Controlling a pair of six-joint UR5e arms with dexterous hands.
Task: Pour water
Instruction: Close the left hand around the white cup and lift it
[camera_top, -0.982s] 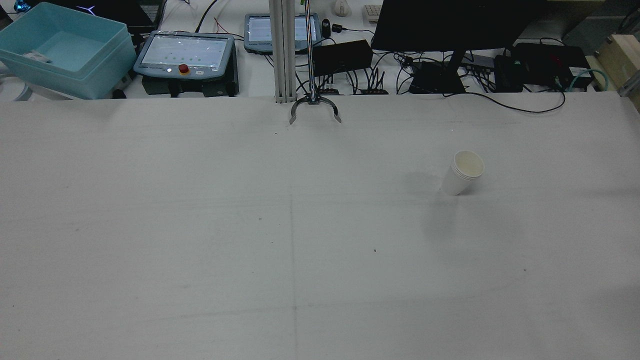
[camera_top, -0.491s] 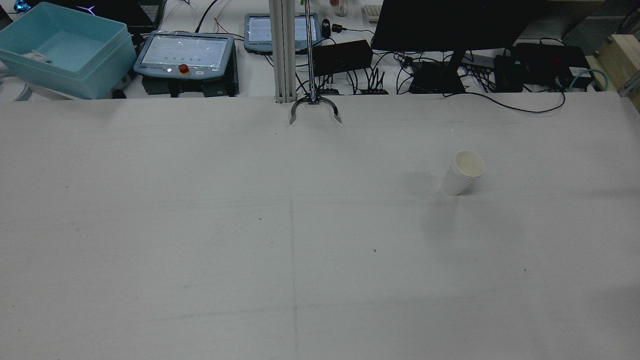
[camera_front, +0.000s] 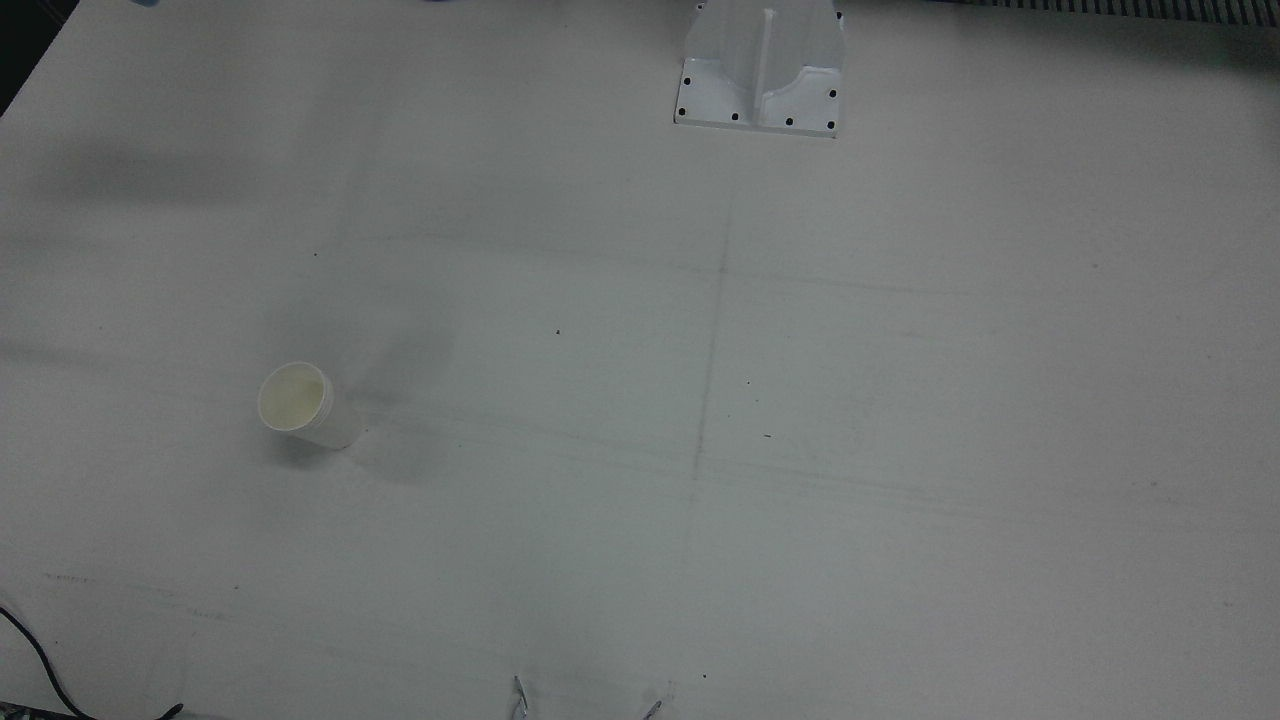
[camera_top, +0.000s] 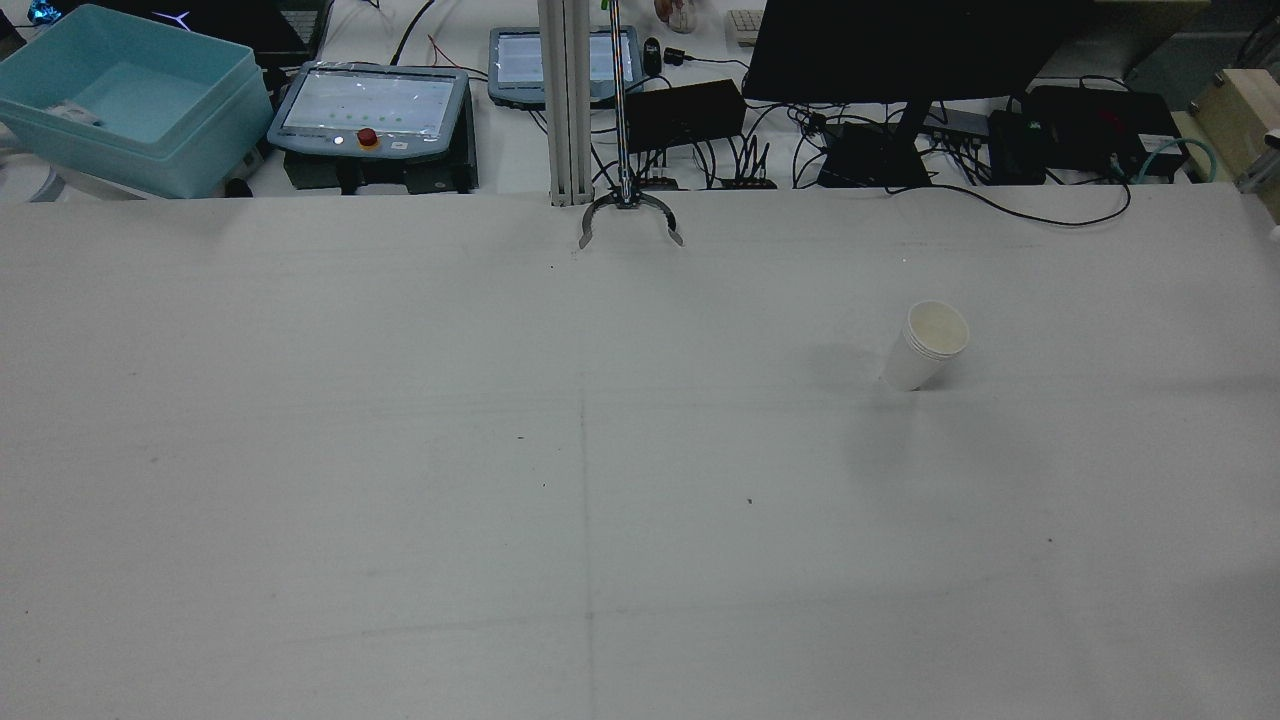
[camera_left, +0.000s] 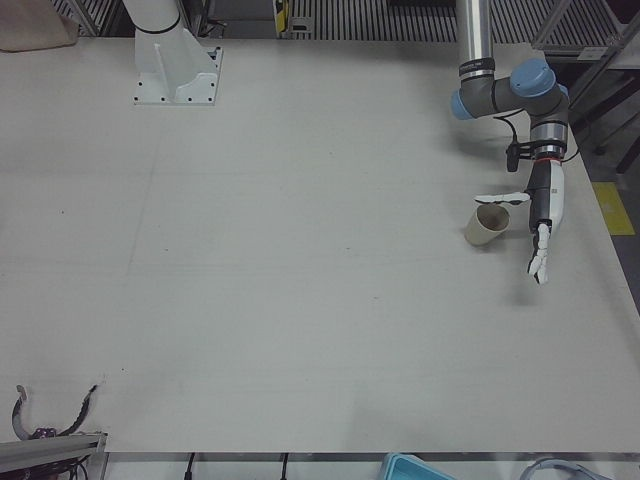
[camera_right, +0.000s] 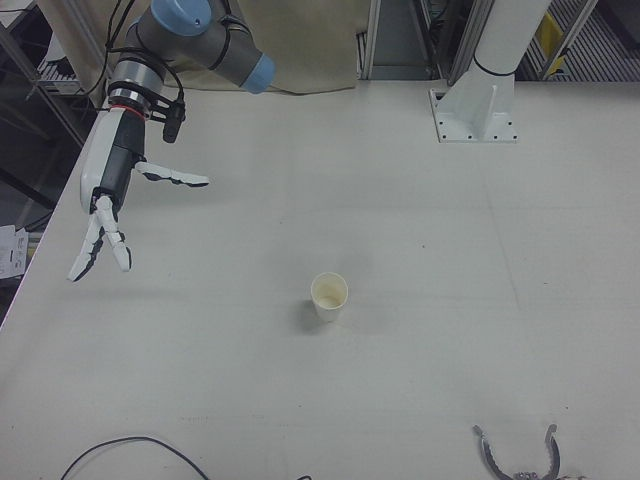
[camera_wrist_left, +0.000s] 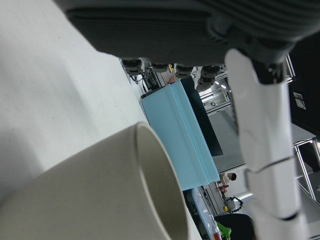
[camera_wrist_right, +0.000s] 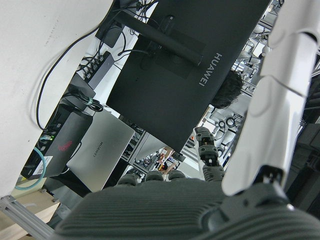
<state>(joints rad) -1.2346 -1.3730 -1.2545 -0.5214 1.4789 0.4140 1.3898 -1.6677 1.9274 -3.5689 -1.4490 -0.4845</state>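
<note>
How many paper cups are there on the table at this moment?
2. One white cup stands on the robot's right half of the table, apart from the right hand. One beige cup stands beside the open left hand. None seems hidden.

The small white paper cup (camera_right: 329, 296) looks matt, its inside creamy. The wide white table (camera_front: 900, 400) is matt too — faintly scuffed. The left hand (camera_left: 541, 215) and right hand (camera_right: 112, 195) show smooth, glossy white plastic.
</note>
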